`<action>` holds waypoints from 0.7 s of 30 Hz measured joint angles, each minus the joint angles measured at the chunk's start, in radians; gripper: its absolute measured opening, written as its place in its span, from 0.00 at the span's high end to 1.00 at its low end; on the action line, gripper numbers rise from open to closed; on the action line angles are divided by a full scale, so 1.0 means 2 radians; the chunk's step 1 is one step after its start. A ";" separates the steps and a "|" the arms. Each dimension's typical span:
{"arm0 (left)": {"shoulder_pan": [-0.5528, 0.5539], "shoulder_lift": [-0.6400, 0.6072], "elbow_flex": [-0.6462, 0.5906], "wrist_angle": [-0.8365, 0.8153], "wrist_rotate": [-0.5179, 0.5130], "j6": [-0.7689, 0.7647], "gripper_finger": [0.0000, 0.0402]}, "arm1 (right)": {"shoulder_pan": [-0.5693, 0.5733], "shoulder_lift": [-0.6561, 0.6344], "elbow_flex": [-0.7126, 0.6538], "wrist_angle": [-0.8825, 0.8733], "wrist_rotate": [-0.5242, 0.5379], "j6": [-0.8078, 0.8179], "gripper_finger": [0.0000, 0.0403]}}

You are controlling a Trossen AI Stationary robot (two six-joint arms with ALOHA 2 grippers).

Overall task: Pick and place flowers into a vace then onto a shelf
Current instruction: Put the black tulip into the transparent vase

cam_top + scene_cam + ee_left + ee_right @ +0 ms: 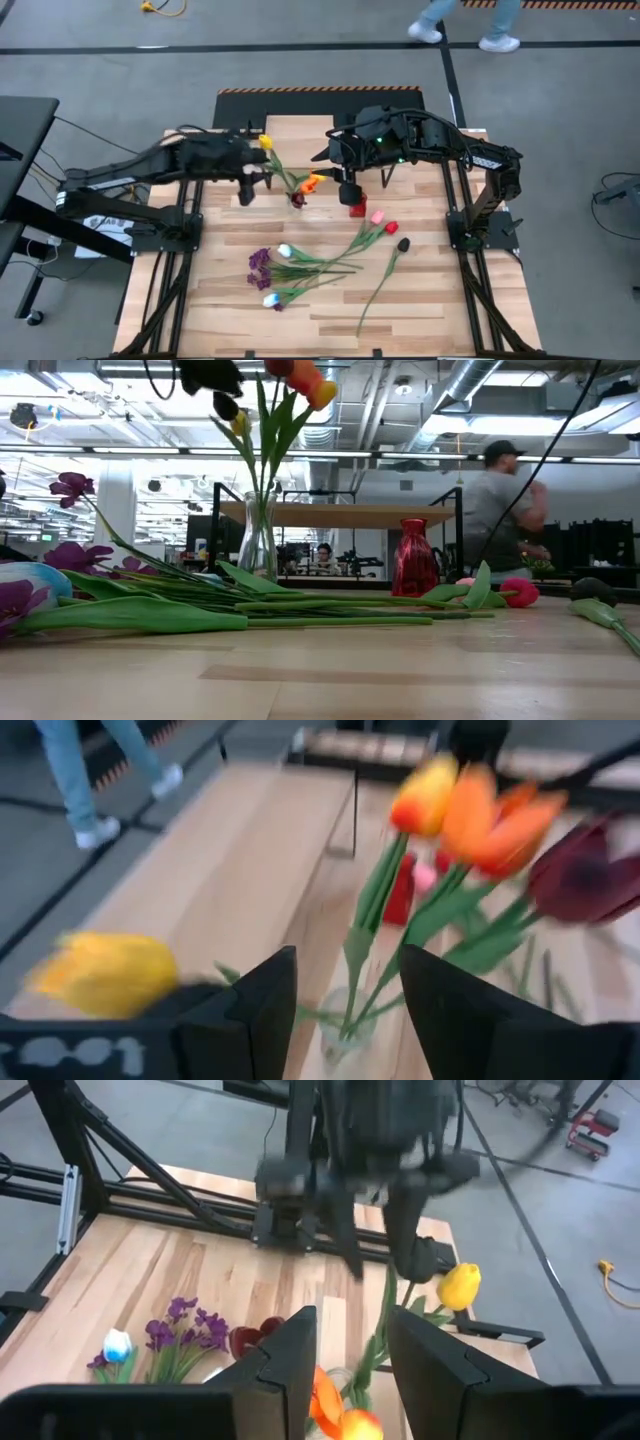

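Four flowers stand in the clear vase mid-counter, several more lying loose. Left end effector released, poised above vase; right end effector parted, empty, opposite. Shelf behind.

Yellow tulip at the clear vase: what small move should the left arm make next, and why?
Probably lift the left gripper straight up and clear. Its fingers stand apart above the clear vase, holding nothing, and the yellow tulip leans outward from the vase beside the orange and dark ones. Pulling away sideways could drag the stems or tip the vase. The right gripper hovers close above too.
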 joint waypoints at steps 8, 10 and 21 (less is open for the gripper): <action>-0.045 -0.080 0.018 0.054 0.000 -0.001 0.58 | -0.002 -0.003 0.000 -0.023 -0.006 -0.052 0.71; -0.064 -0.103 0.012 0.067 -0.005 -0.002 0.58 | -0.002 -0.003 0.000 -0.048 -0.018 -0.065 0.71; -0.206 -0.226 -0.137 0.206 -0.095 -0.032 0.58 | -0.001 -0.003 0.000 -0.202 -0.239 -0.051 0.71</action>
